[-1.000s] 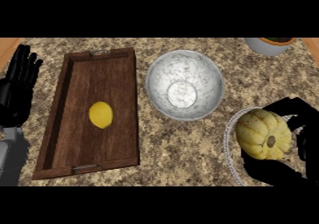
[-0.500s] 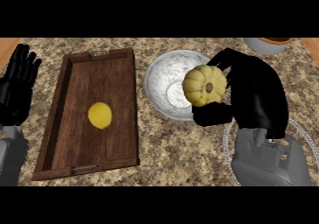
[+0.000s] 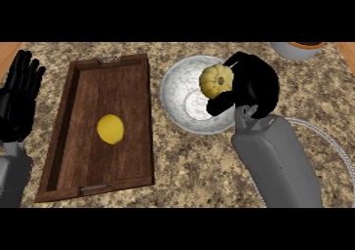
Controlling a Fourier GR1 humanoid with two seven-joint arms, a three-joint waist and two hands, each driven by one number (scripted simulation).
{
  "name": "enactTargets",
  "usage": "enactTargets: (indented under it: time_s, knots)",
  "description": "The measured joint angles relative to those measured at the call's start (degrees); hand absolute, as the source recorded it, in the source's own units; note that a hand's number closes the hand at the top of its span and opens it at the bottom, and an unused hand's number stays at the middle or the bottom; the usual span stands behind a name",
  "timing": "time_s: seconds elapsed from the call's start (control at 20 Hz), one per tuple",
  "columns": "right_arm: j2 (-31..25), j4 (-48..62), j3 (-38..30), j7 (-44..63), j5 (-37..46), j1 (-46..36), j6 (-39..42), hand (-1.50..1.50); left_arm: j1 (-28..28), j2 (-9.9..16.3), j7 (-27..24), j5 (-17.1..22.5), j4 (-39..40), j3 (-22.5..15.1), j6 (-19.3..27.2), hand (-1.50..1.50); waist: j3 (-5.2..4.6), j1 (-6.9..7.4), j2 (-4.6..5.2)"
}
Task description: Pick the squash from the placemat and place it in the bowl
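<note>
With the squash [image 3: 217,81] held over the bowl [image 3: 179,100] by the right hand [image 3: 254,88], fingers curled round it: lower it toward the bowl's middle, off the far rim, then uncurl so it settles without rolling out. Pale yellow, ribbed, flattened and round, likely hard. Glossy speckled grey bowl, rounded inside. Mottled stone counter [image 3: 195,161]. Dark wooden tray [image 3: 79,146] with a smooth lemon [image 3: 109,129]. Left hand [image 3: 15,105] resting open at the left edge.
</note>
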Motion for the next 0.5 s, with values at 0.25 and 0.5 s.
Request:
enactTargets:
  time_s: [0.25,0.5]
  knots:
    - [0.1,8.57,-2.14,-3.03,-3.69,0.62,-12.55,-1.5,0.0,-0.43,0.13,-0.56,-0.58,-0.51,0.21,0.0,0.06,0.32,0.19]
    - [0.2,12.17,-1.8,-6.74,-7.28,0.42,-26.83,-1.5,0.86,0.17,0.53,0.09,-1.23,0.06,-0.8,0.0,0.08,0.43,0.12]
